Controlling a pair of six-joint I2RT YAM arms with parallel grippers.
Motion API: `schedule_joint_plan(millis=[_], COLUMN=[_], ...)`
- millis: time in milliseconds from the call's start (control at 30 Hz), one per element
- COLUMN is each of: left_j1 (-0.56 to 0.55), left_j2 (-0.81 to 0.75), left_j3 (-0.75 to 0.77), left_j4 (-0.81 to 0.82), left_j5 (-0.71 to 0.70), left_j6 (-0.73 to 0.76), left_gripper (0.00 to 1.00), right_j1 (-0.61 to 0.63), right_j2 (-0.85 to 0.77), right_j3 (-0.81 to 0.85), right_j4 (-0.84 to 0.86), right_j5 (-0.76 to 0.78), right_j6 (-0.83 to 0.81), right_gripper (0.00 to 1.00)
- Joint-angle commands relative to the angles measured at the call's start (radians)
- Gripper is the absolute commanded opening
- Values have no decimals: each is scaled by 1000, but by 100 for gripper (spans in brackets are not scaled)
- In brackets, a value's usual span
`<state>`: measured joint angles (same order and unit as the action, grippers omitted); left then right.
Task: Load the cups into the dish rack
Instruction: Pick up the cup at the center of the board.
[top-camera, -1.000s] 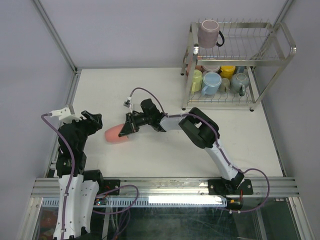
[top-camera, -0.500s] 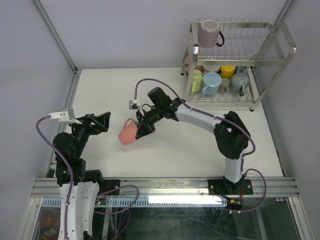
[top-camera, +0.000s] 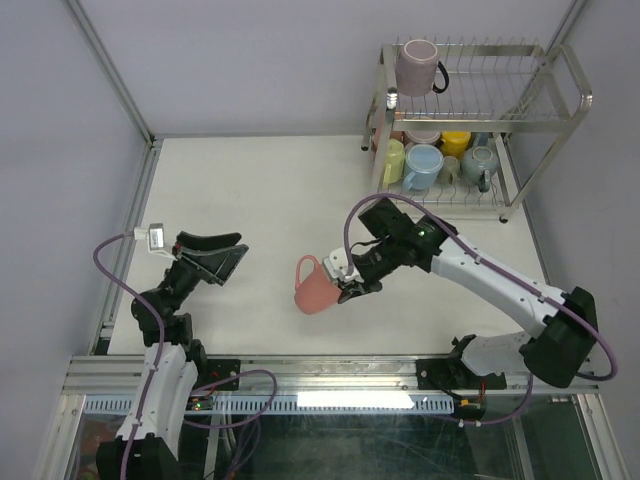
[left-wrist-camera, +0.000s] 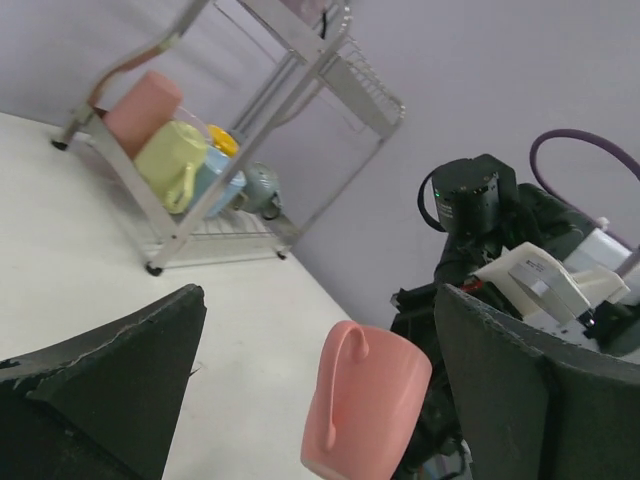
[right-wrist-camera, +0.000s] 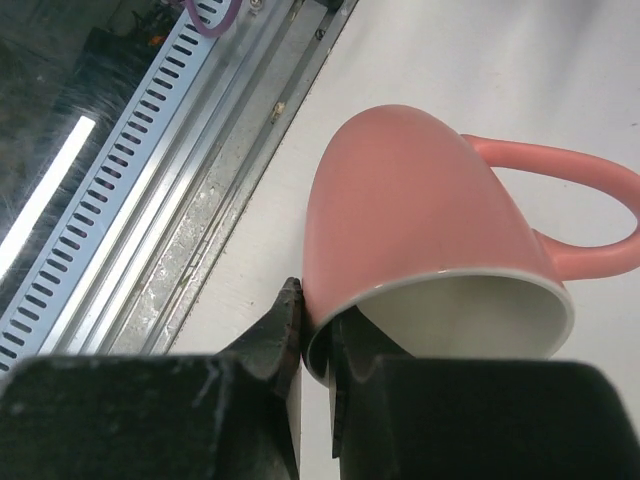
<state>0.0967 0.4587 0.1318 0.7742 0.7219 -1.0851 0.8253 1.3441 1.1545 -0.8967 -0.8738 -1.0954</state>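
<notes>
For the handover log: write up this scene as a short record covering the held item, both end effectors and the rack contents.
held item: salmon pink mug
right end effector: shut on the mug's rim
left end effector: open, empty
dish rack: far right of the table
upper shelf: mauve mug
lower shelf: several cups, including a light blue mug and a yellow cup

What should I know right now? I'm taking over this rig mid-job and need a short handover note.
Left gripper: open, empty.
Right gripper: shut on the rim of the pink mug, held over the table.
Dish rack: mauve mug on the upper shelf, several cups on the lower shelf.
Done: those cups are racked.
Left: rack the pink mug.
</notes>
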Motion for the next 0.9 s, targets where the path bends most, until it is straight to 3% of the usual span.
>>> schedule_joint_plan(millis=[0,300,600,867], left_j1=[-43,-286,-657,-735], left_j2=[35,95,377,576], left_j3=[-51,-40,42,110], left_j4=[463,387,402,543], left_j5=[16,-80,-291,-421], left_j6=[-194,-24,180,151], left_gripper=[95,87,79,76], right_j1=[-28,-144,-286,-296], right_j2=[-119,-148,-191,-198], right_j3=[36,54,25,1], right_j4=[32,25,21,2], right_j5=[-50,-270,-432,-459], right_j6=[-131,-111,-109,-138], right_gripper=[0,0,0,0])
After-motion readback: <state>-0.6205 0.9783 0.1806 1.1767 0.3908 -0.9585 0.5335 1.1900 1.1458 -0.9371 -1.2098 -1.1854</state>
